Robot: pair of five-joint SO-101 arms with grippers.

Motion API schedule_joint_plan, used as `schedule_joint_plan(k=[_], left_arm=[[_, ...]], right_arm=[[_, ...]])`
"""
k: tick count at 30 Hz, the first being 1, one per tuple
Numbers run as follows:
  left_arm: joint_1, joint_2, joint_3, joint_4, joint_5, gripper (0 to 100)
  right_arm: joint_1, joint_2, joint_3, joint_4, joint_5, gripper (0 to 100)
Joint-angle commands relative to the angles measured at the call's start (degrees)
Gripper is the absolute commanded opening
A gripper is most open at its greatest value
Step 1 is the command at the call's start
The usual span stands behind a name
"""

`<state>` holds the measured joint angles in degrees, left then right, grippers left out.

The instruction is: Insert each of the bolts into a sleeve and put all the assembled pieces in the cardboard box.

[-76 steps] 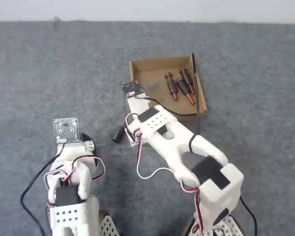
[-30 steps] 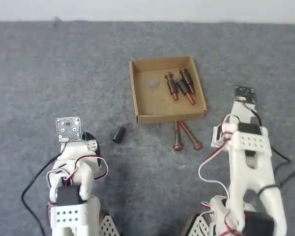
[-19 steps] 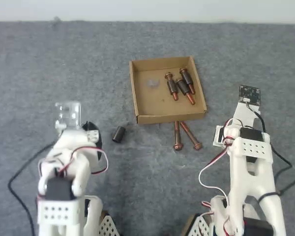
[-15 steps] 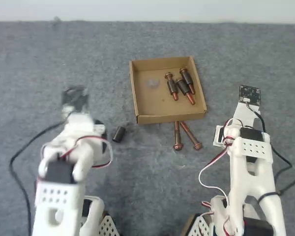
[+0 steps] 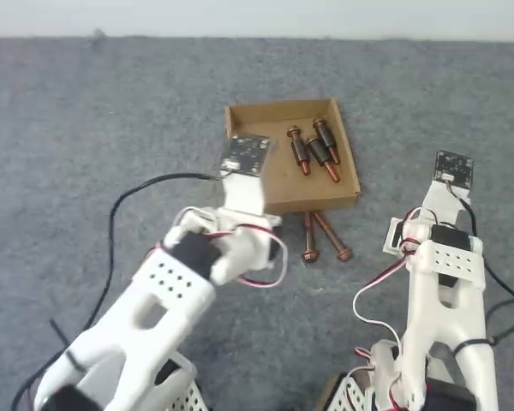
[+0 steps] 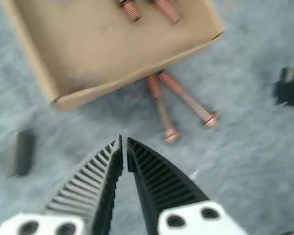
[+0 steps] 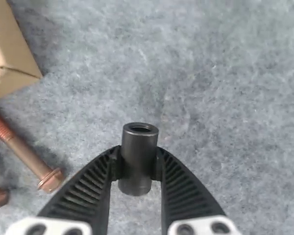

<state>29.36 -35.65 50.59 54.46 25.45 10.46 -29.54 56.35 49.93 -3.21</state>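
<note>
Two copper bolts (image 5: 319, 236) lie side by side on the carpet just in front of the cardboard box (image 5: 321, 202). My left gripper (image 6: 123, 145) hovers shut and empty short of the bolts (image 6: 161, 113), with the box (image 6: 98, 49) beyond them. A loose black sleeve (image 6: 20, 152) lies off to one side. My right gripper (image 7: 137, 164) is shut on another black sleeve (image 7: 138, 147), held upright above the carpet beside a bolt (image 7: 24, 154) and the box corner (image 7: 5, 54). Assembled pieces (image 5: 313, 150) lie inside the box.
The left arm (image 5: 197, 257) stretches across the middle of the grey carpet, its wrist board (image 5: 244, 155) over the box's front left corner. The right arm (image 5: 441, 257) stands at the right. Open carpet lies to the left and behind the box.
The left arm swung from the left side forward and rightward to the box's front, covering the loose sleeve in the high view. The right arm pulled back from the box to the right.
</note>
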Motion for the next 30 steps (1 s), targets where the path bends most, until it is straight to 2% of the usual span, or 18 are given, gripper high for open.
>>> schedule_joint_plan(k=[1, 8, 15, 22, 30], left_arm=[[3.2, 5.5, -1.1, -11.3, 4.8, 1], [4.8, 17.7, -3.6, -17.5, 5.3, 2], [7.2, 27.2, -7.8, -17.6, 5.4, 20], [7.6, 36.0, -12.6, -17.6, 5.4, 21], [4.7, 46.9, -25.1, -6.8, 9.8, 21]], right_arm=[[0.7, -2.7, -0.4, -0.8, -0.4, 0.7], [0.7, -2.7, -0.4, -0.7, -0.4, 0.7], [0.6, -2.7, 0.4, -1.2, 1.6, 0.7], [0.6, -2.7, 0.4, -1.2, 1.6, 0.7], [0.6, -2.7, 0.4, -1.2, 1.6, 0.7]])
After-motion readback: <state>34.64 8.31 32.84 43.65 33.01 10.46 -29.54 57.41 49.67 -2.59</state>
